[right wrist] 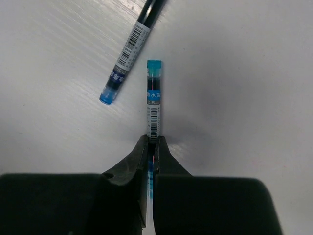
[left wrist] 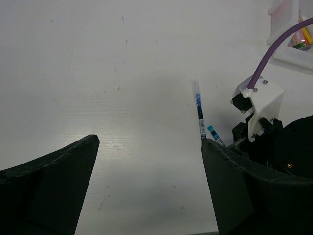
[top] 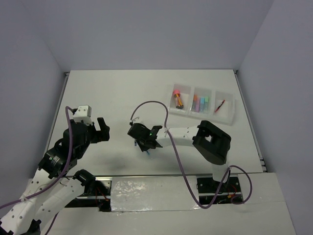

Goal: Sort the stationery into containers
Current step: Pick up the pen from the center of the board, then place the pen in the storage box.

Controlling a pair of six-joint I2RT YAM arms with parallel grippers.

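1. Right gripper (right wrist: 152,143): jaws closed hard on the middle part of a thin blue pen (right wrist: 154,100). In the wrist view the pen's long axis runs in line with the fingers, and its capped free end points to 12 o'clock. Whether it is clear of the table (right wrist: 244,73) cannot be told.
2. Left gripper (top: 101,129): jaws spread fully wide and holding nothing, well apart from the work at 9 o'clock of the right gripper.
3. A second blue pen (right wrist: 126,54) lies loose just beside the held one at 11 o'clock. It is slanted and does not touch it.
4. Seen from overhead, the 3-compartment tray (top: 229,113) lies at 2 o'clock from the right gripper. The pastel highlighters (top: 201,103) fill the middle compartment, and a red pen (top: 219,105) lies in the right-hand one.

Assessment: the right arm is the nearer to the tray. The carry probably runs toward 2 o'clock, to the red pen's compartment.
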